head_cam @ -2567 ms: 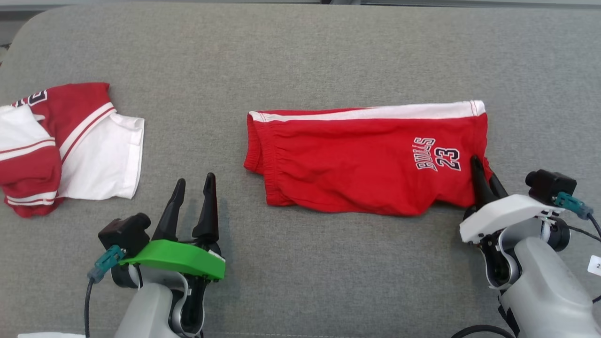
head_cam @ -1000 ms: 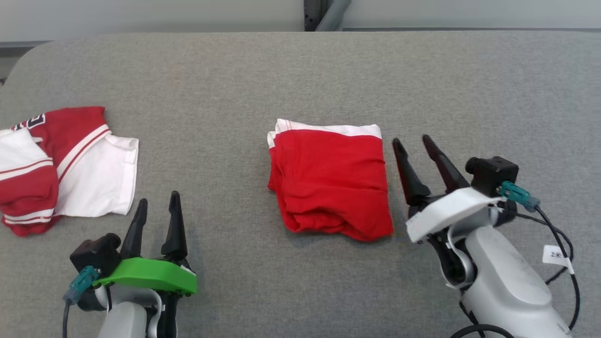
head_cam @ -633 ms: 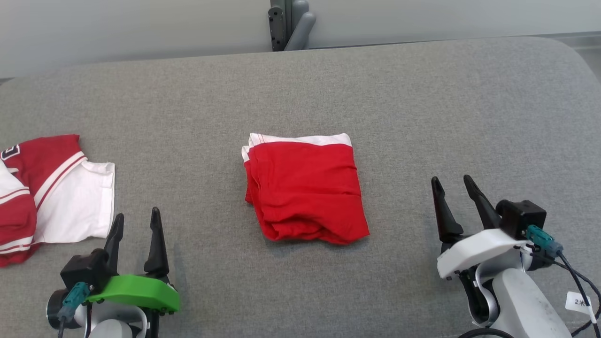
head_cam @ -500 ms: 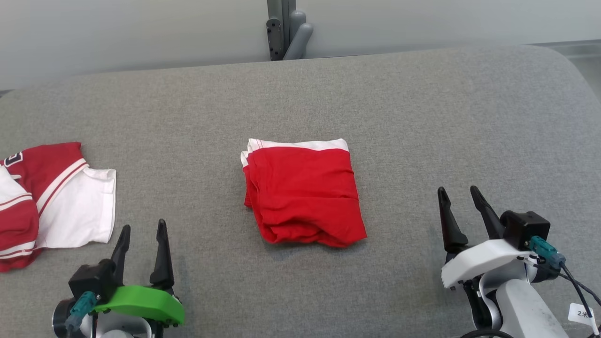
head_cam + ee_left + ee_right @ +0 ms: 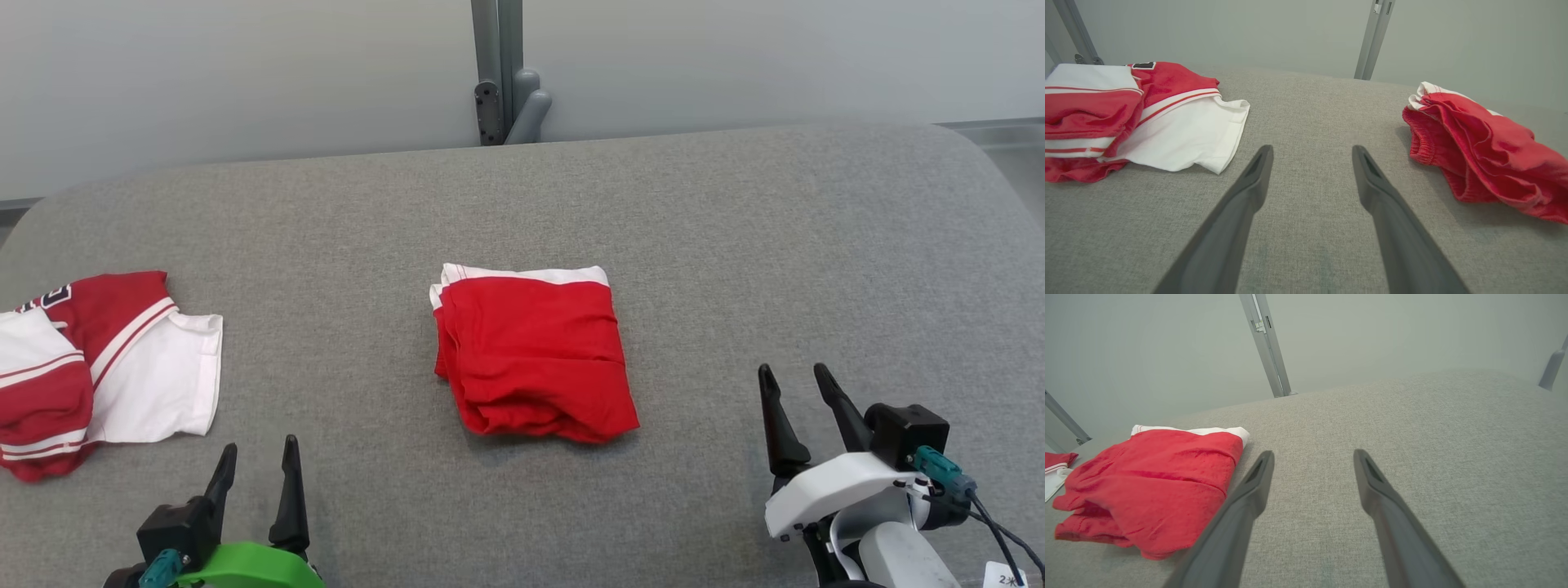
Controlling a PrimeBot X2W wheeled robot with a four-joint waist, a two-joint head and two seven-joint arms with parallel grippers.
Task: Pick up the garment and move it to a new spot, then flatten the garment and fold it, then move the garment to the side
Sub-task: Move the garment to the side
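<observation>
My left gripper (image 5: 260,445) is at the lower left of the head view, low over the gray padded surface (image 5: 735,229). Its two dark fingers stand apart and hold nothing; in the left wrist view, bare gray fabric lies between them. My right gripper (image 5: 792,369) is at the lower right, also with its fingers spread wide and nothing between them. The red shorts (image 5: 535,359) lie in the middle of the surface, between my two grippers and apart from both of them. They are folded into a nearly square packet, and a white band (image 5: 531,274) runs along the far edge. The edges of the layers show at the side toward my left arm, and the near edge is a little rumpled and not straight. In the right wrist view the shorts lie to the left of my fingers and flat on the surface; in the left wrist view they lie to the right, and the elastic waist shows at their edge. A red and white garment (image 5: 106,367) lies loosely bunched at the far left of the surface, well apart from the shorts, just ahead of my left gripper and to its left. Behind the far edge of the surface a metal post (image 5: 498,73) stands against a pale wall (image 5: 245,82)
</observation>
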